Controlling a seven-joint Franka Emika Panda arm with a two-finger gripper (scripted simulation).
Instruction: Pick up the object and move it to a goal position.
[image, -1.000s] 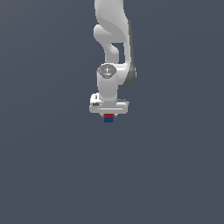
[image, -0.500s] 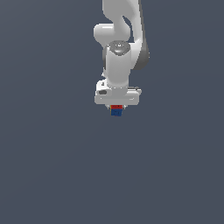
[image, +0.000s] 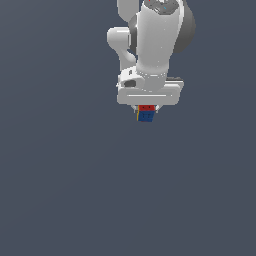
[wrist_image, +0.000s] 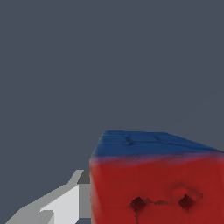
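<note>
- The puzzle cube (image: 146, 115) hangs just under the white gripper (image: 146, 111), clear of the grey floor (image: 65, 190) in the exterior view — red face uppermost of what shows, blue face below it, a thin yellow edge on the exterior view's left.
- In the wrist view the cube (wrist_image: 153, 179) fills the near corner: a red face with two dark pits toward the camera, and a blue face with faint grid lines beyond it.
- Being a cube, it has no long axis to speak of; its faces sit square to the gripper, with no obvious tilt that I can make out.
- The gripper is closed onto the cube, narrower than the gripper body — one pale finger (wrist_image: 61, 203) lies flat against the side of the red face; the other finger is hidden.
- The Panda arm (image: 155, 40) rises above, near the top of the exterior view.
- No goal marker shows in either view, so where the goal lies cannot be told.
- The step in hand looks like the carry. To do it well I would keep the squeeze steady, move smoothly without sharp turns of the wrist, and hold the cube's height so it stays off the floor — a small smooth-sided block could slide out under a jerk.
</note>
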